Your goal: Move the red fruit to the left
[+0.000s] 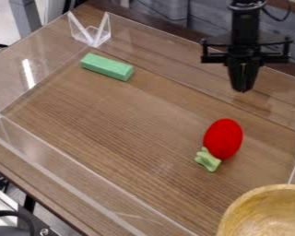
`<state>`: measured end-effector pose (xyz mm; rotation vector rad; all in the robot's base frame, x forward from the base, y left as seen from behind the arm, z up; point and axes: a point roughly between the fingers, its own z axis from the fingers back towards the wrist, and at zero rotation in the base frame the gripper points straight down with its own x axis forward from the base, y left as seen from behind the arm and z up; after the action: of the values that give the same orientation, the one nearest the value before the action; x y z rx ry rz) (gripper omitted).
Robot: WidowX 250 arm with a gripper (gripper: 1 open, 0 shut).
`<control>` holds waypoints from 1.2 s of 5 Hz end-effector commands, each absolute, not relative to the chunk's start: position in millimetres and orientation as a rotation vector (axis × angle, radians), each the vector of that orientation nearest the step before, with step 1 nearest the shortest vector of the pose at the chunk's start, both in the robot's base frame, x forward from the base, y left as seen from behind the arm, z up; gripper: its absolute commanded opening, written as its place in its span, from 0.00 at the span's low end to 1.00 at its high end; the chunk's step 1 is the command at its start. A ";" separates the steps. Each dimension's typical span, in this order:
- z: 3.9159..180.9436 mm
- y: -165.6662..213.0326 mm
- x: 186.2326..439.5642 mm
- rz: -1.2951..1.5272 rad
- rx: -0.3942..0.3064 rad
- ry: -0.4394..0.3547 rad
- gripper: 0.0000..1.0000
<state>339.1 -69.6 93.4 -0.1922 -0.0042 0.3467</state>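
The red fruit (pixel 223 136) lies on the wooden tabletop at the right, with its light-green leafy stem (pixel 208 161) pointing toward the front. My gripper (pixel 245 85) hangs in the air behind and above the fruit, well clear of it and holding nothing. Its fingers point down and look like one narrow dark shape, with no gap that I can make out.
A flat green block (pixel 107 66) lies at the back left. A low clear acrylic wall (pixel 40 138) rings the table, and a clear folded piece (pixel 91 32) stands at the back corner. A wooden bowl (pixel 271 212) sits at the front right corner.
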 end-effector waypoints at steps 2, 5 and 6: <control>93.7 -59.3 342.7 0.286 -0.187 -0.033 1.00; 51.3 -65.0 329.5 0.217 -0.156 0.015 1.00; 30.6 -73.8 330.0 0.209 -0.134 0.028 1.00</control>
<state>325.4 -73.7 20.3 -0.1244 0.0635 0.2140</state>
